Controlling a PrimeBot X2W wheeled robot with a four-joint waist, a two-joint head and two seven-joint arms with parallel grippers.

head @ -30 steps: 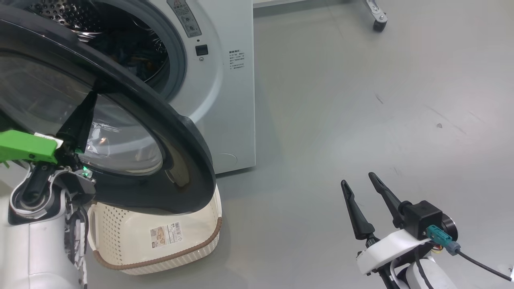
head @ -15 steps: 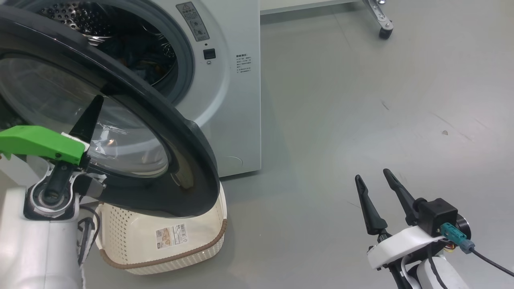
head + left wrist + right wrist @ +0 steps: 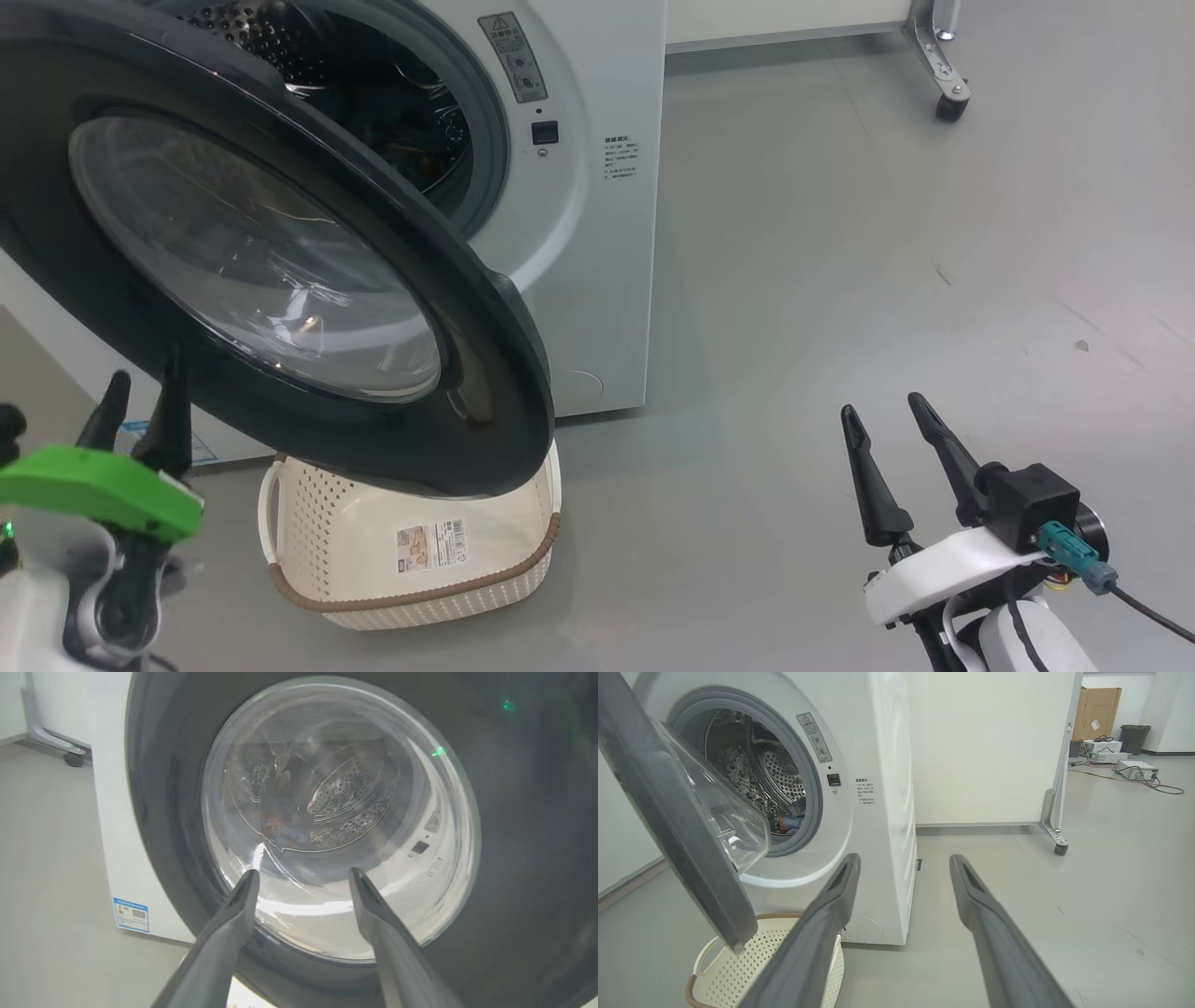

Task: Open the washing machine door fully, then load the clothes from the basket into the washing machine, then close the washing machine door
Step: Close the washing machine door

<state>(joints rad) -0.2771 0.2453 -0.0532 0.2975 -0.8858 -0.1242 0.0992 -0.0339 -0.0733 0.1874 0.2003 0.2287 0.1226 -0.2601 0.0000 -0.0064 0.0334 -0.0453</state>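
The white washing machine (image 3: 597, 233) stands at the top of the head view. Its round black-ringed washing machine door (image 3: 476, 308) hangs partly open, out over the basket (image 3: 317, 523), whose bare base shows a barcode sticker. Blue and orange clothes (image 3: 790, 814) lie in the steel drum. My left gripper (image 3: 145, 411) is open at the lower left, a little back from the door's outer face; its wrist view looks straight at the glass window (image 3: 336, 812) between parted fingers (image 3: 233, 910). At the lower right, my right gripper (image 3: 882, 411) is open over bare floor, holding nothing.
A white partition's caster leg (image 3: 948, 93) stands at the far right behind the machine. A cardboard box (image 3: 1096, 707), a bin and devices with cables (image 3: 1134, 767) sit far off. Grey floor (image 3: 840, 280) stretches right of the machine.
My left gripper, shut and against the door glass before, has opened and drawn back down and away from the door. The head camera has shifted. The right gripper stays open.
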